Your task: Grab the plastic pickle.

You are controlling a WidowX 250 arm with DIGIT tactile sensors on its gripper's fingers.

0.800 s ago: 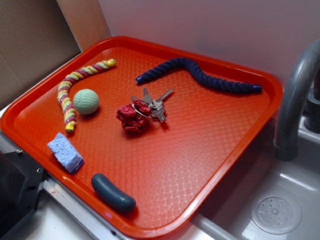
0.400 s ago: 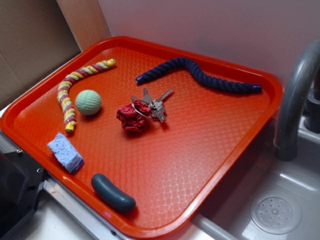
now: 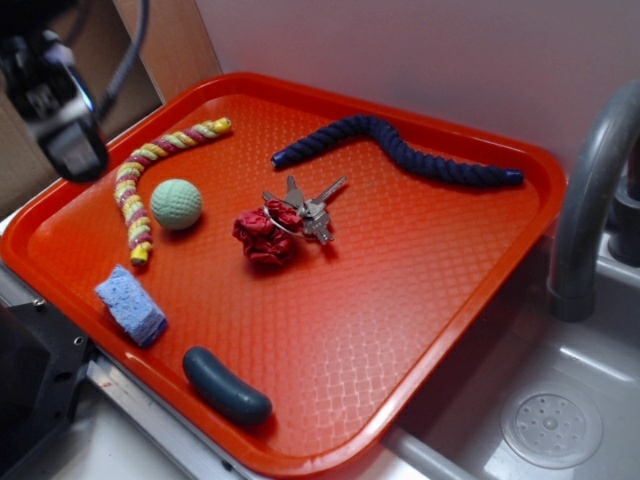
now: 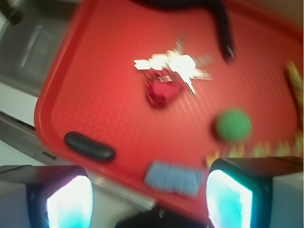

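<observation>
The plastic pickle (image 3: 226, 386) is a dark grey-green sausage lying at the near edge of the orange tray (image 3: 420, 290); the blurred wrist view shows the pickle (image 4: 89, 146) at lower left. My gripper (image 3: 62, 130) hangs high at the upper left of the exterior view, above the tray's left corner and far from the pickle. In the wrist view the gripper (image 4: 149, 199) stands open, its two fingers wide apart with nothing between them.
On the tray lie a blue sponge (image 3: 131, 305), a green ball (image 3: 176, 204), a yellow-pink rope (image 3: 140, 175), a navy rope (image 3: 400, 150), keys (image 3: 313, 210) and a red scrunchie (image 3: 264, 237). A faucet (image 3: 590, 190) and sink (image 3: 550, 420) stand at right.
My gripper has come into the exterior view at the upper left; before it was out of view. The green ball has rolled slightly. The pickle has not moved.
</observation>
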